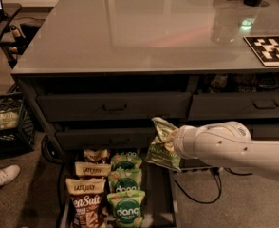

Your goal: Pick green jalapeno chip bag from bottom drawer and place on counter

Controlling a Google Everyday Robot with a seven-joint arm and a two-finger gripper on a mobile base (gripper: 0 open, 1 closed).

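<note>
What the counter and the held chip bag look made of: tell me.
The counter: probably glass or polished laminate, glossy; it mirrors lights. The green jalapeno chip bag: likely thin plastic film, crinkled, held by the end effector above the bottom drawer.

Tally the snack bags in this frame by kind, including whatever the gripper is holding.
Brown-and-cream bags in the bottom drawer: 3
Bright green dang bags in the drawer: 3
Pale green jalapeno chip bag, held by the gripper above the drawer's right side: 1
Total: 7
</note>
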